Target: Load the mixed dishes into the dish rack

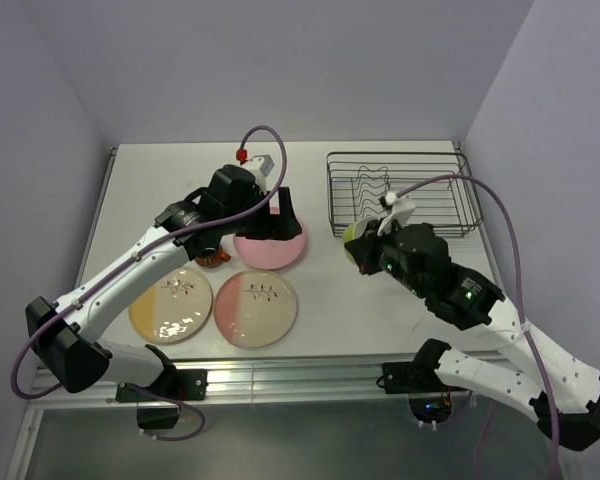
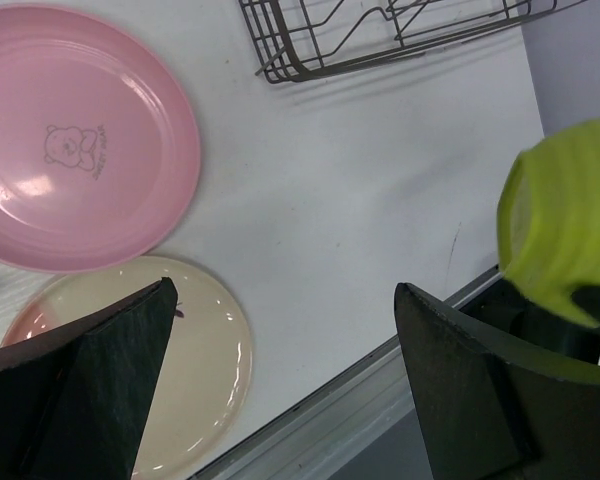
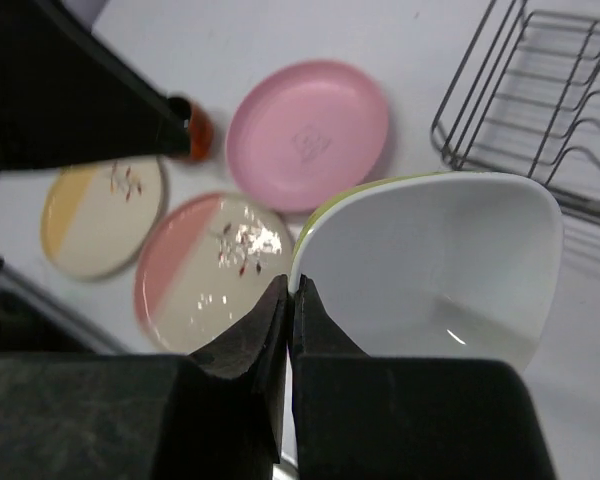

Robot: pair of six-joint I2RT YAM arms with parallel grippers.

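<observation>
Between the jaws of our right gripper (image 3: 290,295) sits the rim of the lime-green bowl (image 2: 565,220), pinched tight, one finger inside and one outside; its hollow shows white and squarish, and we cannot tell whether that is a second bowl nested in the green one. We hold it off the table (image 1: 380,290), with the dish rack (image 1: 410,195) just ahead of these jaws and a little to their right, nothing yet in it that we can see. Our left gripper (image 2: 285,290) hangs with its jaws wide apart and nothing between them; the plain pink plate (image 2: 80,140) lies flat ahead of its left finger, the pink-and-cream plate (image 2: 205,350) close under that same finger. Farther off from both sets of jaws rest the yellow-and-cream plate (image 1: 170,305) and the orange-red cup (image 3: 195,128), all apart from the rack. We judge the step in hand to be carrying the bowl to the rack, early in the task. Next we would need to raise the bowl clear of the near wire wall, bring it down in the open part beside the wavy dividers, and only then part the right jaws; the flat plates will ask the left jaws to get a finger under a thin rim
</observation>
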